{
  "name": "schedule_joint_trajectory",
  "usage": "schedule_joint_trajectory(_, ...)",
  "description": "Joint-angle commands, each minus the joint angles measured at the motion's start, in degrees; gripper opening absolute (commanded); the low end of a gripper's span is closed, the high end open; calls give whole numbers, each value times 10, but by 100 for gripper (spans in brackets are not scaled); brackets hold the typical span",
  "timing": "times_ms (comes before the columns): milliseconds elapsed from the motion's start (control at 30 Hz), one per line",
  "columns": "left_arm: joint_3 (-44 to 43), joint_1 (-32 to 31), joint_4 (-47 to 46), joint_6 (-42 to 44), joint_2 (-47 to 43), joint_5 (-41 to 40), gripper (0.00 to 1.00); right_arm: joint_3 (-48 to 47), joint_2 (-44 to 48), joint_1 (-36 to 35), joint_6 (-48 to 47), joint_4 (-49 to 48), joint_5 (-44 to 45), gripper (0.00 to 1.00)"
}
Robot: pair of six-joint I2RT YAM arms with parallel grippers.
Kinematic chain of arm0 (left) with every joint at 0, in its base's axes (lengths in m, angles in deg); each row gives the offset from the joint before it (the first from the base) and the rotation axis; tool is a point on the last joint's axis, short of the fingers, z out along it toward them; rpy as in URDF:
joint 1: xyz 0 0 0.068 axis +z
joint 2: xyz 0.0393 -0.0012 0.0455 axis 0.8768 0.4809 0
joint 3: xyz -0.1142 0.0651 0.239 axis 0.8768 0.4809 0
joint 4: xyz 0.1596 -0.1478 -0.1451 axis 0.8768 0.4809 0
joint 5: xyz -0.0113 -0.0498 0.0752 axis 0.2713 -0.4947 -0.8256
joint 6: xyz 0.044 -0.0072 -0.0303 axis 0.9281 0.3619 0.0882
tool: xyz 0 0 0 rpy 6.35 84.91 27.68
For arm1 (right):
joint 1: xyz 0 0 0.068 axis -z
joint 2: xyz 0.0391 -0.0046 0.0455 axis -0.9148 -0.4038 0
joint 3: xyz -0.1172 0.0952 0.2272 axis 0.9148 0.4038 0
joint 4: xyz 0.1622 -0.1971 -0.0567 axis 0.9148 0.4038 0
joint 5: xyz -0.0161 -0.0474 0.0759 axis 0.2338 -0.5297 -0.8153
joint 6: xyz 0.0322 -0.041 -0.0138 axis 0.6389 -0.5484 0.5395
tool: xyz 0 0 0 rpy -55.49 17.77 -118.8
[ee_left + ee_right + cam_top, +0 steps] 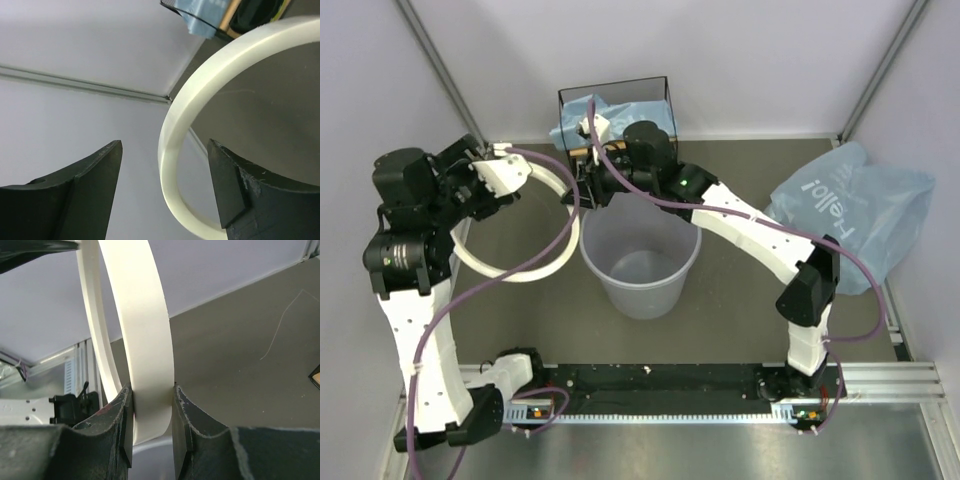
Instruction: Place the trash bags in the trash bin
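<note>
Top view, centre: bin [642,292], with my right pincer [152,401] clamped on its detached ring [145,335] and my left pincer [165,150] apart around that ring. One bag [850,215] lies at right, another bag [578,120] in the shelf [666,100], top centre

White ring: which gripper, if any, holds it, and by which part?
Right gripper pinches the white ring across its band; left gripper open, holding nothing.
</note>
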Motion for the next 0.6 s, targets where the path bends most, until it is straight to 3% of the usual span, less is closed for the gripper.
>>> schedule_joint_trajectory(0,16,11,13,104,9,0,74,-1,56,-12,-24,-25,-30,0)
schedule_joint_trajectory(133,19,19,34,109,30,10,69,-6,55,-12,-23,-24,-32,0)
schedule_joint_trajectory(267,53,31,-4,99,26,6,40,-6,57,-12,-27,-24,-33,0)
schedule_joint_trajectory(300,74,32,-16,96,24,1,24,-6,57,-13,-26,-24,-31,0)
schedule_joint_trajectory(367,93,40,-41,72,21,-12,7,-13,56,-13,-28,-20,-20,0)
schedule_joint_trajectory(400,102,47,-52,62,23,-8,0,-16,57,-10,-28,-15,-17,14)
schedule_joint_trajectory(467,105,80,-63,34,38,6,0,-30,60,-4,-25,-6,-1,36)
schedule_joint_trajectory(567,92,127,-58,5,76,42,0,-39,69,18,-26,15,13,48)
